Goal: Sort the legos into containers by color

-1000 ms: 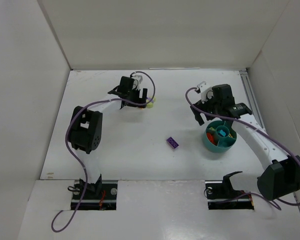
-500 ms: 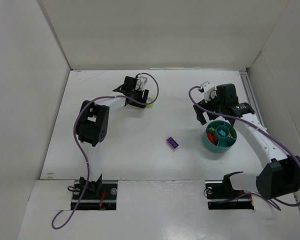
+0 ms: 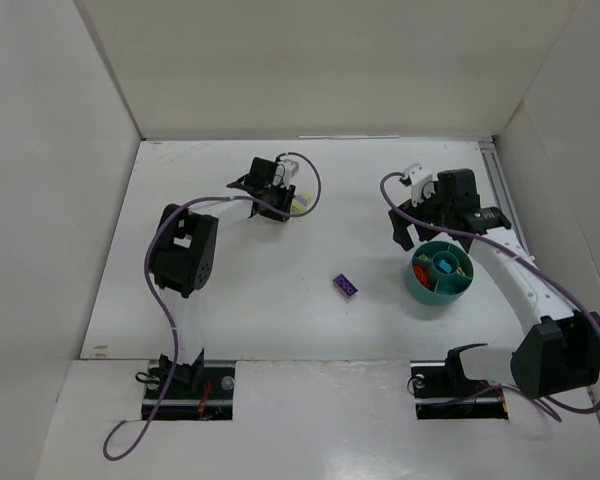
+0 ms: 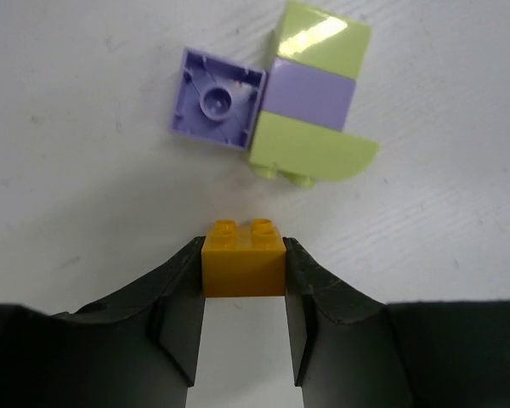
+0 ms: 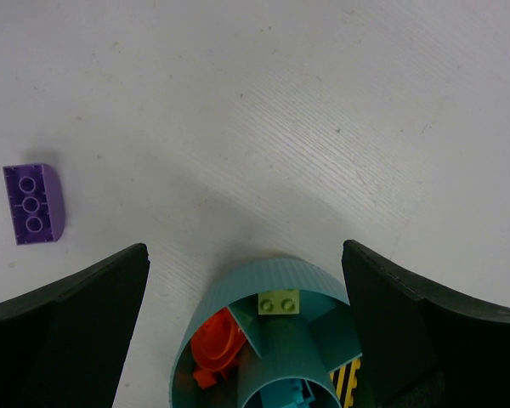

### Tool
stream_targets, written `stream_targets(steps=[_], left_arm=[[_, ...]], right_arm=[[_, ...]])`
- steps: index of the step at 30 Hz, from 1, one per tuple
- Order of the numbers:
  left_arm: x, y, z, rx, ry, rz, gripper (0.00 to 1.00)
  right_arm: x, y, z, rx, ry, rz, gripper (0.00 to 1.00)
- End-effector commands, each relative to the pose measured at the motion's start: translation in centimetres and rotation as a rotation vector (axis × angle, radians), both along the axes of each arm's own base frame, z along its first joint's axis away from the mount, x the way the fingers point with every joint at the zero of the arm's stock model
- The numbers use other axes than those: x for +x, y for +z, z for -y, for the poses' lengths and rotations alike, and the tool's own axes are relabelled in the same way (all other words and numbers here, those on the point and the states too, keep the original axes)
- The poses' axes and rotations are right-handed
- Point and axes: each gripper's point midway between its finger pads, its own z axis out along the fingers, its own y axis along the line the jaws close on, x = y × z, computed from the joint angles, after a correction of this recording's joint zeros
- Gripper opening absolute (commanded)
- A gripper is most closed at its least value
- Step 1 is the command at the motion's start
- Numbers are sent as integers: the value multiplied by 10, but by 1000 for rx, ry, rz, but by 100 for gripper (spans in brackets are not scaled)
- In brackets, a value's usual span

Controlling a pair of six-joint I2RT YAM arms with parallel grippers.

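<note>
In the left wrist view my left gripper is shut on a yellow lego brick that rests on the white table, one finger against each side. Just beyond it lie an upturned lilac brick and a stack of pale green and lilac pieces. My right gripper hangs open over the far rim of the teal bowl. The bowl holds a pale green brick, orange-red pieces and a teal piece. A purple brick lies alone mid-table.
White walls enclose the table on the left, back and right. A metal rail runs along the right edge. Purple cables loop off both arms. A yellow-and-black striped piece sits in the bowl's right compartment.
My left gripper has moved down and closed onto the yellow brick. The right arm has shifted slightly and stays open over the bowl.
</note>
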Motion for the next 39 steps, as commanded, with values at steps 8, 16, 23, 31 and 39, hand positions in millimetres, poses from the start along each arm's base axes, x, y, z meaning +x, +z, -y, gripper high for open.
stream_targets(steps=[8,16,23,31,39], left_arm=[[-47,97,13,-115,-53,166,19],[-105,159,62,-224,-255,281,19],[-152,209,114,-298,-421,372,23],[-185,262,196,-459,-526,425,33],[-206,251,310,-422,-670,368,27]], right_arm=[[6,31,-43,199,186,113,100],[-10,56,-76,350,383,164,100],[-19,74,22,61,-79,206,99],[-102,130,162,-195,-745,325,100],[-156,182,179,-184,-885,499,100]])
